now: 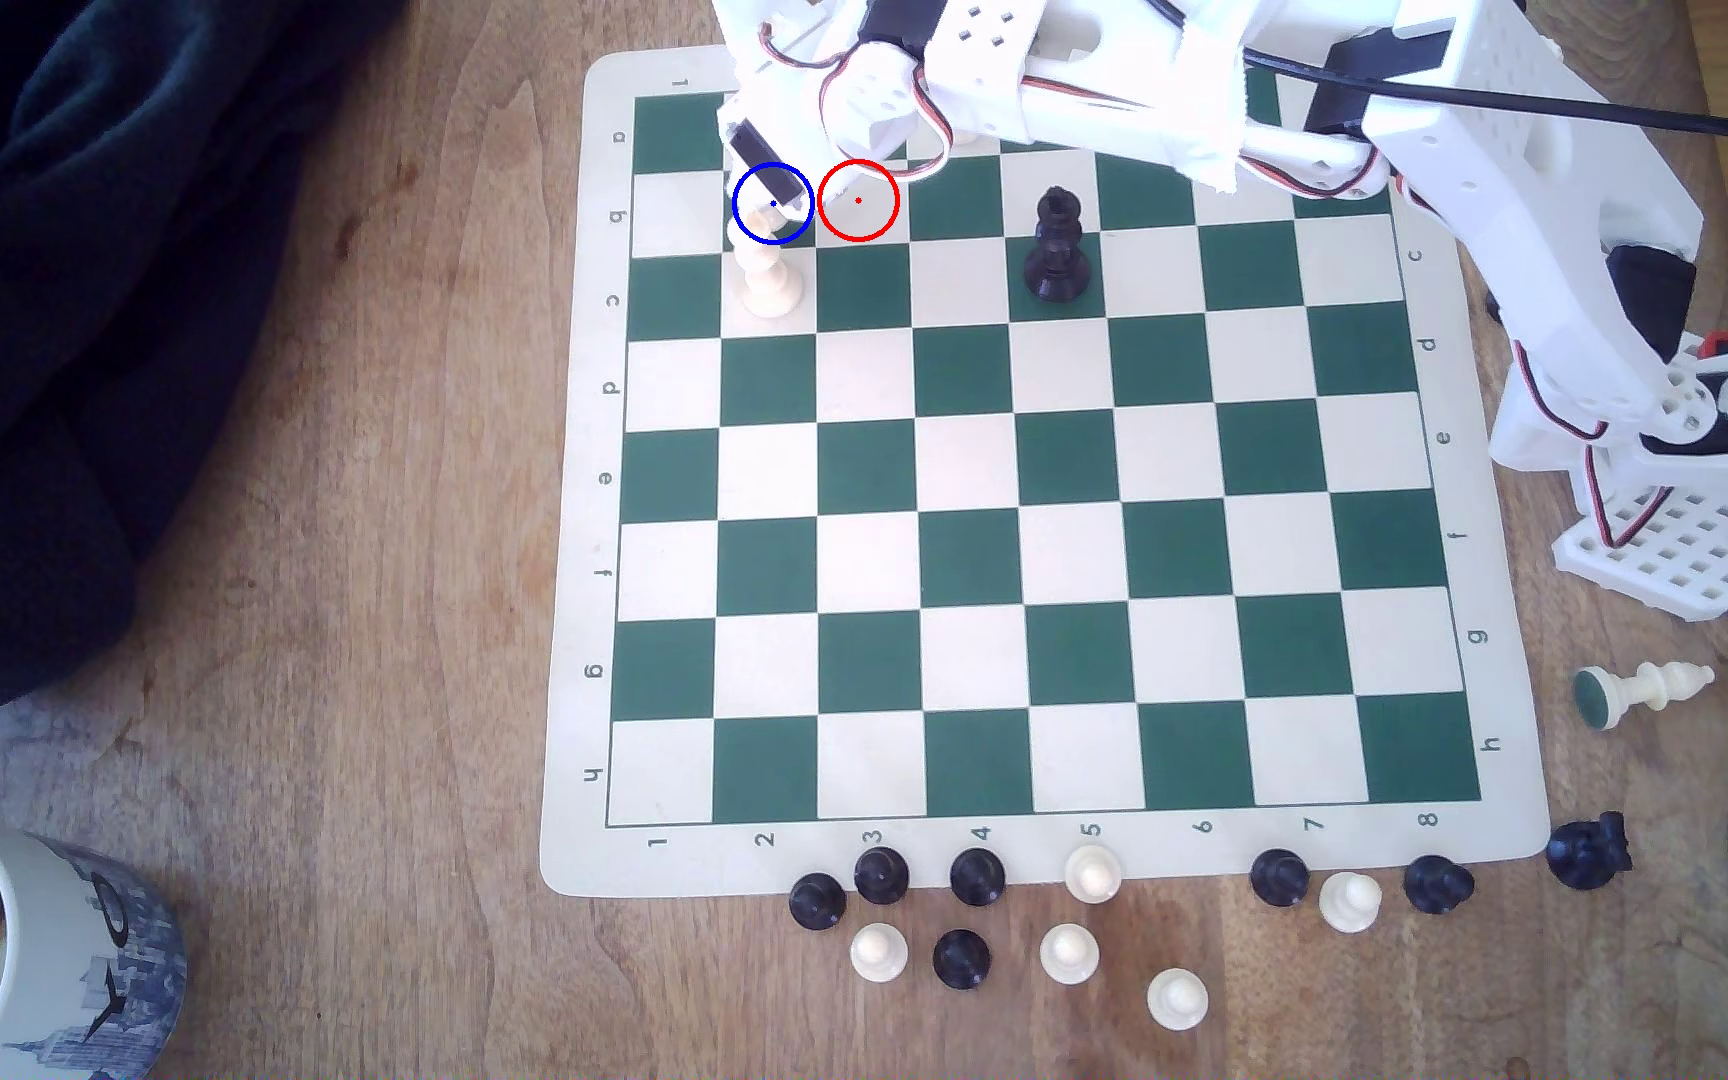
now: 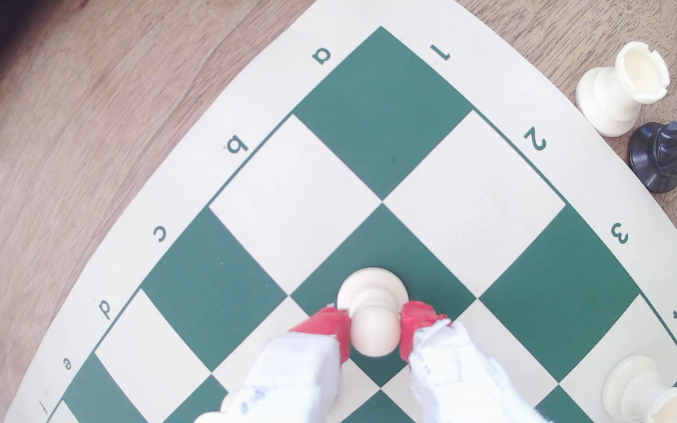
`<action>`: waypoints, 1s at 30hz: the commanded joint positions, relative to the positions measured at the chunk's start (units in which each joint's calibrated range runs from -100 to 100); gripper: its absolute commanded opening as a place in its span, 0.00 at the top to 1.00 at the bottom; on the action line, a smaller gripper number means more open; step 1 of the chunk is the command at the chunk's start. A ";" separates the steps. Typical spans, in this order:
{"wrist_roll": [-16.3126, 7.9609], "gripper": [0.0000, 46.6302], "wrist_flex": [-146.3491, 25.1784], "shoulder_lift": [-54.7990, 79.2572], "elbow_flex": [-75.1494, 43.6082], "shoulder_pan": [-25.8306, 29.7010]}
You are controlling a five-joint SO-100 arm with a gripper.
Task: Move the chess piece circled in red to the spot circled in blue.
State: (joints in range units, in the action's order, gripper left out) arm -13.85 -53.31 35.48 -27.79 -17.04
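Here's the gripper (image 2: 374, 331) with its two red-tipped fingers (image 2: 328, 325) pressed against either side of the pawn (image 2: 373, 321), clamped right on its round ball head, low in the middle of the wrist frame. The pawn stands upright with its flared base planted on a dark green square; whether the base is fully down on the board I cannot tell for certain, but it looks seated. In the exterior view, the arm reaches in from the upper right of the frame and its tip hangs over the blue-ringed square (image 1: 748, 231) in the upper left part of the chessboard (image 1: 569, 519), hiding the pawn there. Just to the right of it in that frame sits the cream square ringed in red (image 1: 875, 213), bare of any piece. Just below the blue ring, a taller cream piece (image 1: 769, 280) stands on the next square down. Further right along the upper rows, a tall black piece (image 1: 1057, 249) stands on its own. Along the bottom edge of the exterior frame, a scatter of black and cream pawns (image 1: 1068, 950) sits off the board on the wooden table (image 1: 320, 623), and a cream piece lies tipped over (image 1: 1644, 691) at the right. A mug (image 1: 39, 945) peeks in at the lower left corner, a dark cloth (image 1: 60, 312) at the upper left.
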 commanded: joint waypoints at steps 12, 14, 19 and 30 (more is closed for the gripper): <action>-0.29 0.75 0.89 -2.38 -5.21 -0.99; -0.29 0.75 0.89 -2.46 -5.48 -1.07; -0.63 0.73 0.89 -3.23 -6.30 -1.38; -1.47 0.70 -1.16 -8.15 -9.02 -1.31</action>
State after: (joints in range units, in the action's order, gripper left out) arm -15.07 -54.10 35.74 -31.68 -18.36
